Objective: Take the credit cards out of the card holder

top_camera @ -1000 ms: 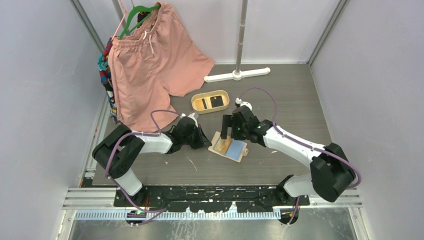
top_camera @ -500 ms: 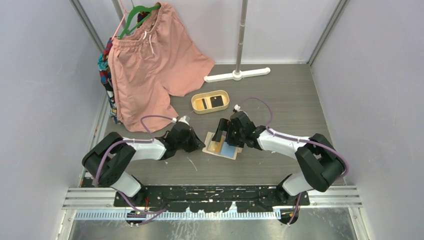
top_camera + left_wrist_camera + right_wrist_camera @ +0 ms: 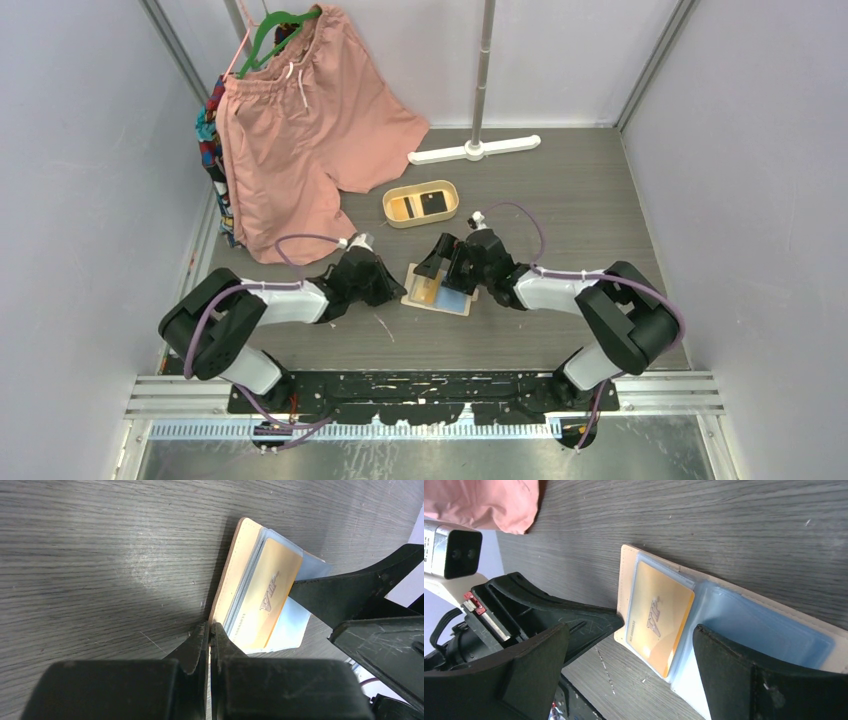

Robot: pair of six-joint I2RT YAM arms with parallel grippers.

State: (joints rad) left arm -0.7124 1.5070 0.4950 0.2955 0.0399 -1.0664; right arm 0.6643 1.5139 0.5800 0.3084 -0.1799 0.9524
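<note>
While clenched left jaws touch the card holder [image 3: 239, 555], released right jaws straddle its card [image 3: 656, 620], tray [image 3: 421, 223] beyond.

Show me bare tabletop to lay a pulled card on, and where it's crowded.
Free: the grey wooden table right of the oval tan tray, in front of the white stand base; also the near strip before the beige card holder. Crowded: around that holder, flanked by the shut left gripper and open right gripper; pink shorts cover the far left.

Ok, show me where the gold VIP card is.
Mid-table in the top view, the gold VIP card lies in the open card holder's clear sleeve, on the half nearest the left gripper, under the right gripper.
</note>
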